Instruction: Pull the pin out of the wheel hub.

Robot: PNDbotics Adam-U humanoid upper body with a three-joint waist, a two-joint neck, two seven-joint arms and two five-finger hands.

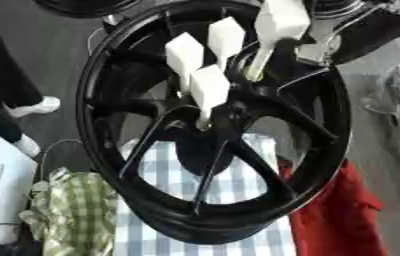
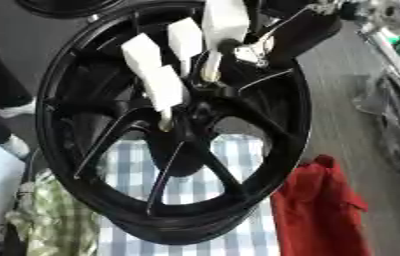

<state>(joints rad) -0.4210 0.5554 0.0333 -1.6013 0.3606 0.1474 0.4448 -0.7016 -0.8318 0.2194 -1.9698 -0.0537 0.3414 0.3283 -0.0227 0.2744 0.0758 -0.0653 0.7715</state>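
your right hand (image 1: 238, 55) comes in from the upper right, toward the white pegs in the middle of the wheel (image 1: 322, 150). the pegs are straight and fanned apart. one stands right at the hub (image 1: 205, 131). another, further right, is next to the hand. it may be the pin, you cannot tell for sure, and no finger is seen closed on it.

the wheel is black, with thin spokes, standing tilted, its face toward you. the hub lies beside the lowest white peg, at the point where the spokes meet. the rim wraps all round the pegs.

below the pegs, seen through the spokes, a blue-and-white checked cloth (image 1: 247, 235). down and to the left of the pegs, a green checked cloth (image 1: 68, 210), bunched. down and to the right, a red cloth (image 1: 339, 215), against the wheel's lower right edge.

left hand: not seen in either view.
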